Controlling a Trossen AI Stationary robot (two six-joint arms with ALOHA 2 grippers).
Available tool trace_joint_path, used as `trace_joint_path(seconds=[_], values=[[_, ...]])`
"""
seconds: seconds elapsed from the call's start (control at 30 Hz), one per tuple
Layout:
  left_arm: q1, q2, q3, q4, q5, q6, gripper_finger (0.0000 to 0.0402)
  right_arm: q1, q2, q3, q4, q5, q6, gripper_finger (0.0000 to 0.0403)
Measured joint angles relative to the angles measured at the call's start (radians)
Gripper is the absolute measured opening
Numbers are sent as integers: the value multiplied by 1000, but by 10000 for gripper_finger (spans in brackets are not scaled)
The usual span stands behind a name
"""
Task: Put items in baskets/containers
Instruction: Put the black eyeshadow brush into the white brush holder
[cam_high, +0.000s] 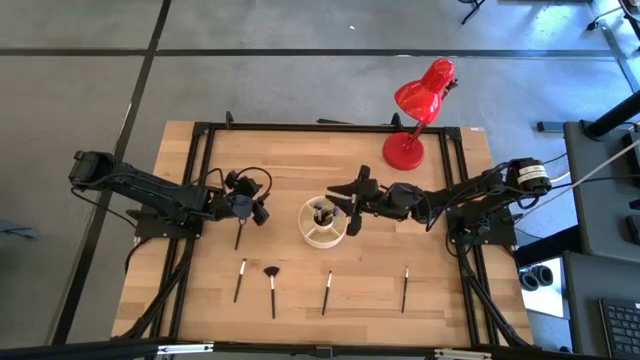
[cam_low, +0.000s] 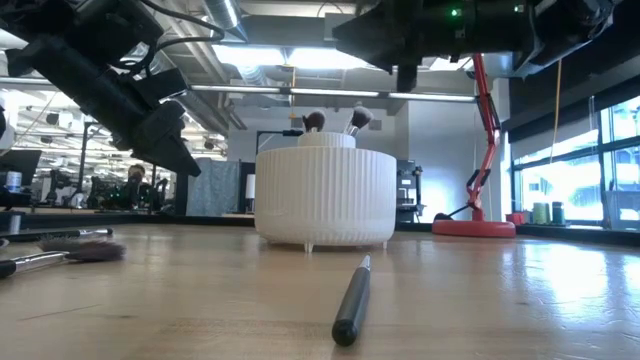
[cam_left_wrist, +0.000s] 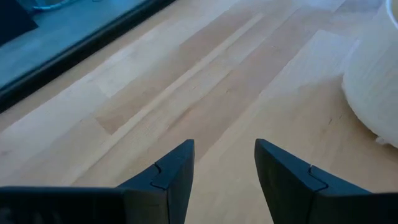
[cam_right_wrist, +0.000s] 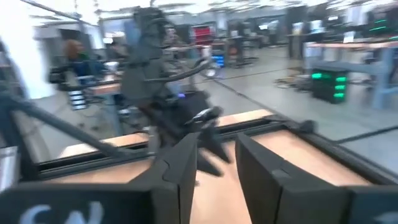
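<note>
The round cream cup (cam_high: 325, 222) stands mid-table with several brushes upright in it, heads up (cam_low: 316, 121). Four brushes lie in a row near the front edge: a thin one (cam_high: 240, 280), the reddish fan-head one (cam_high: 272, 288), and two more (cam_high: 327, 292) (cam_high: 405, 290). Another brush (cam_high: 238, 237) lies on the table just on the near side of my left gripper. My left gripper (cam_high: 262, 212) is open and empty, low over the table to the left of the cup (cam_left_wrist: 379, 81). My right gripper (cam_high: 345, 208) is open and empty, above the cup's right rim (cam_low: 405, 78).
A red desk lamp (cam_high: 415, 115) stands at the far right of the table. A black frame (cam_high: 200, 180) runs along the table's sides and back. Bare wood lies between the cup and the row of brushes.
</note>
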Motion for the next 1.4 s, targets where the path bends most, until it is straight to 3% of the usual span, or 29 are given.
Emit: trace_joint_path(seconds=[0.1,0.17,0.27,0.33,0.43,0.53,0.6,0.7,0.87,1.2,1.4], values=[[0,0,0,0,23,-2,164,26,-50,0,-97,136,-31,114],[0,0,0,0,31,-12,164,59,-97,21,-253,262,-40,114],[0,0,0,0,38,-15,164,113,-153,97,-632,445,67,112],[0,0,0,0,40,-15,164,145,-163,170,-927,497,241,108],[0,0,0,0,40,-15,164,176,-156,290,-1378,439,589,101],[0,0,0,0,39,-15,164,200,-131,365,-1771,230,921,95],[0,0,0,0,38,-14,164,230,-109,367,-1935,113,1121,92],[0,0,0,0,31,0,164,285,-85,322,-1993,-30,1297,91],[0,0,0,0,15,20,164,360,-50,217,-1899,-254,1465,91],[0,0,0,0,13,54,164,451,-45,108,-1636,-297,1646,91],[0,0,0,0,13,56,164,485,-30,106,-1647,-296,1694,90]])
